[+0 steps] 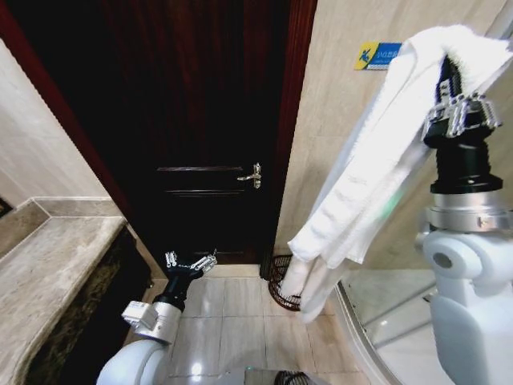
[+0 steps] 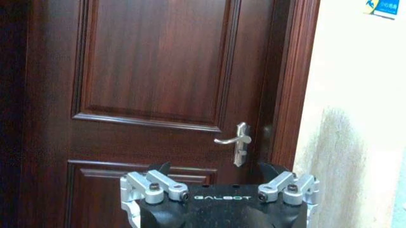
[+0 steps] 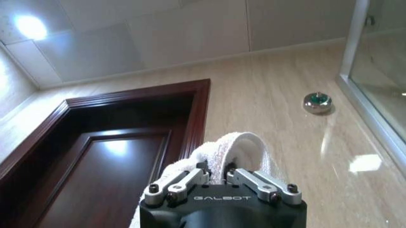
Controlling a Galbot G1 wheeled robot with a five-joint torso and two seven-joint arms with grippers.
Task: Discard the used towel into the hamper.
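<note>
Overhead, a dark wooden door (image 1: 192,128) fills the wall ahead. Raised high, the right gripper (image 3: 217,176) pinches a white towel (image 1: 377,160), which hangs down above the hamper (image 1: 282,282) on the floor beside the door frame. Carrying is underway; the next move likely calls for lowering over the hamper, half hidden behind the towel. The left gripper (image 1: 191,261) hangs low, fingers spread

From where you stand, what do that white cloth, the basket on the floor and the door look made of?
The towel, held high by the right gripper, looks like soft terry cotton: nubby, draping folds. The hamper seems dark wire or wicker, openwork ribs; hard to tell which. The door looks like varnished dark wood, with glossy panels.
</note>
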